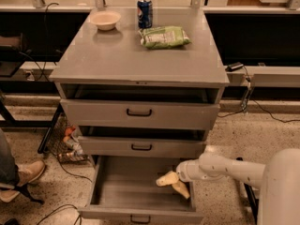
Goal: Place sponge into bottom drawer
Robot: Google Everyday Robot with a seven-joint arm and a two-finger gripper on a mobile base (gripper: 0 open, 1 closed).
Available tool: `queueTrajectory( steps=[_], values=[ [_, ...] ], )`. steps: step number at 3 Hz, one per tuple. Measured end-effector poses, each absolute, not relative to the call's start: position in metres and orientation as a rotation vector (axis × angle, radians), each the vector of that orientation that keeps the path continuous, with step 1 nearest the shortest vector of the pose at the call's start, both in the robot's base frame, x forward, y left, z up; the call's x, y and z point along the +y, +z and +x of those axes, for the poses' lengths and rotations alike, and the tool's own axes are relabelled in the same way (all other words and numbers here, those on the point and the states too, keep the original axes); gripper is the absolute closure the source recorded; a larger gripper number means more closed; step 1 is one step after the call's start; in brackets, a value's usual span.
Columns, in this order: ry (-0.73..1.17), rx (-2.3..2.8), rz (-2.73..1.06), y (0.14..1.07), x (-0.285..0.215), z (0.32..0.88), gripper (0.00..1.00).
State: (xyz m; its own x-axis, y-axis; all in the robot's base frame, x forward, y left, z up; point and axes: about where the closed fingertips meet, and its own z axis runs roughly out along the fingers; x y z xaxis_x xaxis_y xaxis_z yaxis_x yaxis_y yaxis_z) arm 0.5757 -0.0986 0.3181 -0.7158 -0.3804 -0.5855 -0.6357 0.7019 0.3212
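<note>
The bottom drawer [117, 196] of the grey cabinet is pulled out and its grey tray is open to view. My gripper [174, 184] reaches in from the right, low over the drawer's right side. It is open at the sponge [165, 179], a pale yellow block that sticks out to the left of the gripper, just above the drawer floor. One yellow finger [183, 190] shows below and to the right of the sponge.
The top drawer [138, 112] and middle drawer [140, 147] stand slightly open above. On the cabinet top are a bowl [105, 19], a blue can [145, 12] and a green snack bag [164, 36]. A person's shoe [23, 174] and cables lie on the floor at left.
</note>
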Motion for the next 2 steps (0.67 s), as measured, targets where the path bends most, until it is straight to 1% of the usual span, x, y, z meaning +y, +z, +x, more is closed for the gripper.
queueTrajectory(
  steps=[1,2],
  values=[
    [0.659,2.369,-0.735,0.356,-0.116,0.568,0.00],
    [0.609,2.294,-0.695,0.415,-0.143,0.542,0.00]
  ],
)
